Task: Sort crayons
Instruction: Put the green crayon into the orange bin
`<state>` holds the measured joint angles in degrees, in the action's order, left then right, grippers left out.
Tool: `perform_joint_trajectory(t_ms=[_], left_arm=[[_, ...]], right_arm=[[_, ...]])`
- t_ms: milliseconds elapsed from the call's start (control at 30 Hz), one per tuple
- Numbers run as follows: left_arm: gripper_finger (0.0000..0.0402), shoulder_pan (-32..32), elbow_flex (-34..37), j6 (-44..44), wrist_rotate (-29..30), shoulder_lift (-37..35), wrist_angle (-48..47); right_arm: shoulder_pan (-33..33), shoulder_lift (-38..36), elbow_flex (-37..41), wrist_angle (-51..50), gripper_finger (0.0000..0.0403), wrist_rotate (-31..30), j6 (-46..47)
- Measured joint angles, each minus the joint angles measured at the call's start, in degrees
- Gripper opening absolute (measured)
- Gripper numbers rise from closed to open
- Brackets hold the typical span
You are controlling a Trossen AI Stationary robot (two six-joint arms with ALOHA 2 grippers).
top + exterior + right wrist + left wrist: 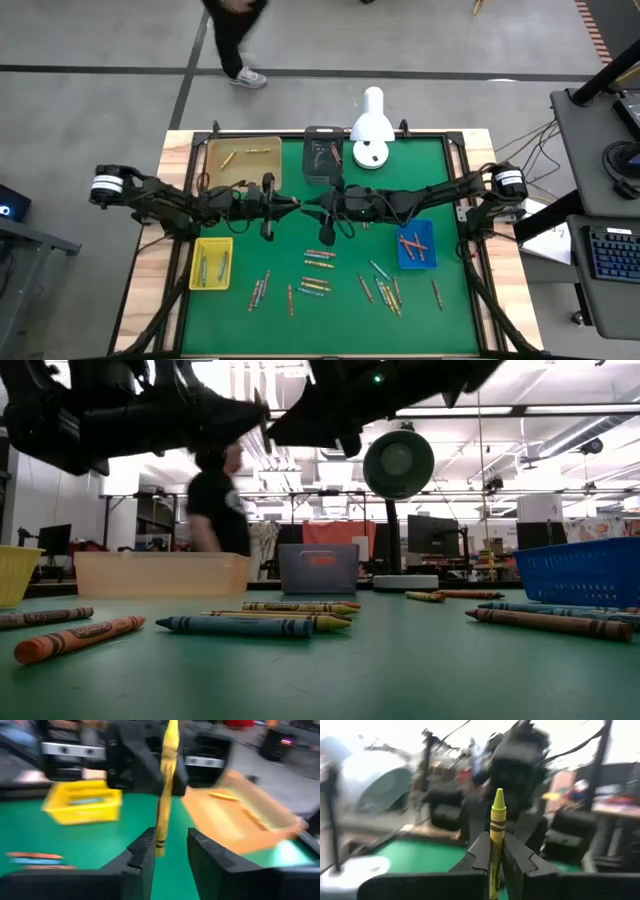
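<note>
— Left hand (492,857)?
— Clamped shut on a yellow crayon (497,832), held above mid-worktop (300,310).
— Right hand (170,852)?
— Fingers parted, around that crayon. Other crayons (318,285) lie loose below.

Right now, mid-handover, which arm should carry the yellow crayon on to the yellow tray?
Left. Its hand is shut on the yellow wax crayon, and the yellow plastic tray lies on its side. The right hand stands open around the crayon.

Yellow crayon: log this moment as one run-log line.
phase: handover above table centre | left pincer: shut on yellow crayon | right pincer: open around it | trays: untouched
</note>
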<state>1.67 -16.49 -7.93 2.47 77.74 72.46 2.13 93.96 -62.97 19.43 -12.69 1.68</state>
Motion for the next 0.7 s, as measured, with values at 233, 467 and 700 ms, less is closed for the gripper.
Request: perform_joint_trajectory(t_ms=[233,467,700], left_arm=[[0.0001,5.45,-2.47,-4.92,15.95,-19.39,-42.75],[0.0001,12.40,-13.06,-16.89,39.34,-28.24,-91.75],[0.0001,22.93,-19.78,-17.02,31.03,-23.73,-102.05]], right_arm=[[-0.02,-0.23,-8.22,-16.65,0.0138,-7.45,-0.83],[-0.04,-0.25,-11.13,-19.92,0.0146,-7.44,-1.54],[-0.04,-0.27,-11.66,-19.99,0.0139,-7.43,-2.23]])
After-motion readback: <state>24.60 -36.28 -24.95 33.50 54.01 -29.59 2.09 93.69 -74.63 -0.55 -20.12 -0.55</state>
